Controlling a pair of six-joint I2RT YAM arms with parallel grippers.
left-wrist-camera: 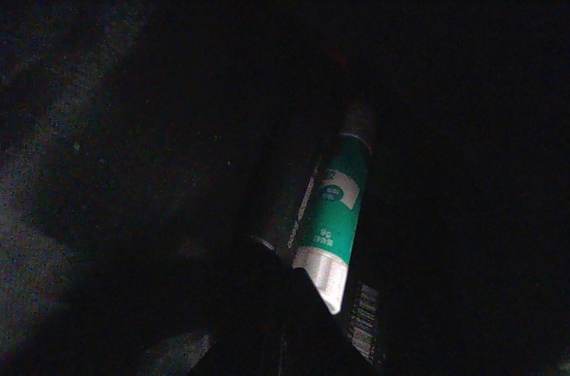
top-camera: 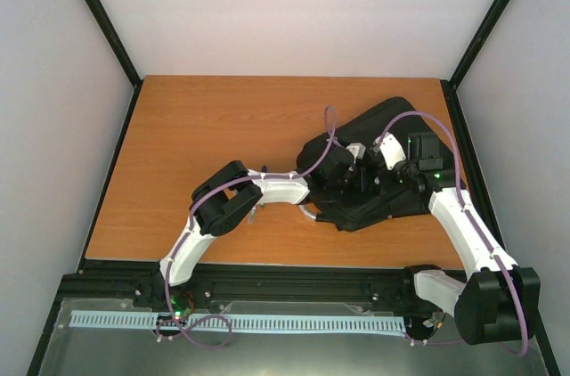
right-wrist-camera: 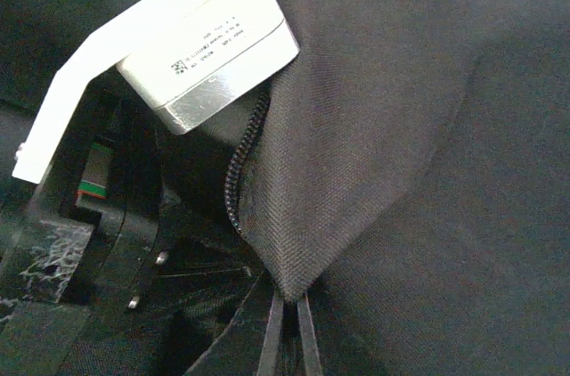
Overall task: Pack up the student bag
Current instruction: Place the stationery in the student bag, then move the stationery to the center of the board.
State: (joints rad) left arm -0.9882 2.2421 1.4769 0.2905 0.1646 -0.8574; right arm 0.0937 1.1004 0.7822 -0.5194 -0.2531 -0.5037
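You have the student bag (top-camera: 370,211) lying on the right half of the wooden table (top-camera: 223,118), angled, its far corner near the right wall. Left arm reaches across from the near left; left gripper (top-camera: 343,178) is sunk into the bag's opening. Its wrist view is almost black: one glue stick (left-wrist-camera: 334,211) with a green and white label lies tilted in there, a darker cylinder just beside it on the left. Your left fingers are closed, though you can hardly tell from that dark. Right arm comes up from the near right. Right gripper (right-wrist-camera: 289,336) sits at the bag's edge, fingers (right-wrist-camera: 271,340) narrow, with the black fabric drawn to a point between them. The zip teeth (right-wrist-camera: 239,171) curve along that raised flap. The white camera housing (right-wrist-camera: 209,37) of the left wrist shows just past the flap.
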